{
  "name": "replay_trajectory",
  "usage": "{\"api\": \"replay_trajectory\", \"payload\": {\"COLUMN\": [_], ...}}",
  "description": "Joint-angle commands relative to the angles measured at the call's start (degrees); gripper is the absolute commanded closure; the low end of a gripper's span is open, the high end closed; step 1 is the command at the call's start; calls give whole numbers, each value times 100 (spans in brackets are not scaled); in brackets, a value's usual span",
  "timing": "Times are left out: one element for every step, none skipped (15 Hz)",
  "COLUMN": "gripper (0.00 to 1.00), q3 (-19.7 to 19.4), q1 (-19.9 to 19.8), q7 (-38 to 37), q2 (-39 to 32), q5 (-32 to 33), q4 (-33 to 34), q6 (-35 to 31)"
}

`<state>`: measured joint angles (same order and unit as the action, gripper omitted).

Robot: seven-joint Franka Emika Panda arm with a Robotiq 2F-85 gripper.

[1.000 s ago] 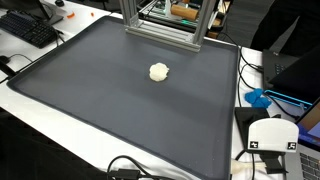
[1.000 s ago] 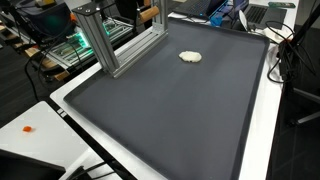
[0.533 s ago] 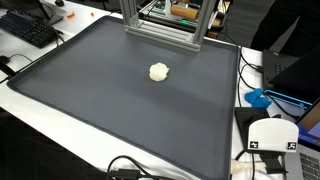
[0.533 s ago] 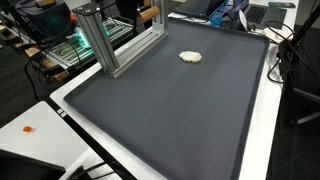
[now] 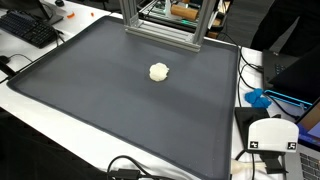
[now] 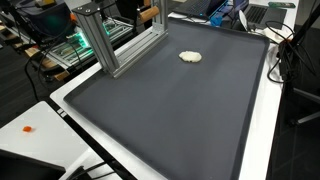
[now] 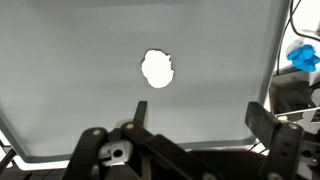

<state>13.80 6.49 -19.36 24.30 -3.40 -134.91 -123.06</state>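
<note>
A small cream-white lump (image 5: 159,71) lies alone on a large dark grey mat (image 5: 100,90), toward the mat's far side. It also shows in an exterior view as a flat pale lump (image 6: 190,57) on the mat (image 6: 170,110). In the wrist view the lump (image 7: 157,68) lies ahead of my gripper (image 7: 200,115) and a little to its left, well clear of it. The two dark fingers (image 7: 262,118) stand wide apart with only bare mat between them. Neither exterior view shows the arm or the gripper.
An aluminium frame (image 5: 160,25) stands at the mat's far edge and appears again as a frame (image 6: 105,45) at the side. A keyboard (image 5: 30,28), a blue object (image 5: 258,98), a white device (image 5: 272,135) and cables sit around the mat on the white table.
</note>
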Motion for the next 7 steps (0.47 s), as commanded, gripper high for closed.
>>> {"api": "replay_trajectory", "payload": {"gripper": [0, 0, 0, 0, 0, 0, 0], "q3": [-22, -21, -20, -19, -17, -17, -16], "q1": [25, 24, 22, 20, 19, 18, 18], "q7": [-48, -67, -74, -77, -80, -81, -82], "q2": [-87, -144, -172, -177, -176, -176, -176], "q5": [45, 55, 58, 59, 59, 59, 59], "q4": [13, 15, 17, 20, 27, 34, 42], "q6": [-66, -113, -126, -127, -127, -127, -127]}}
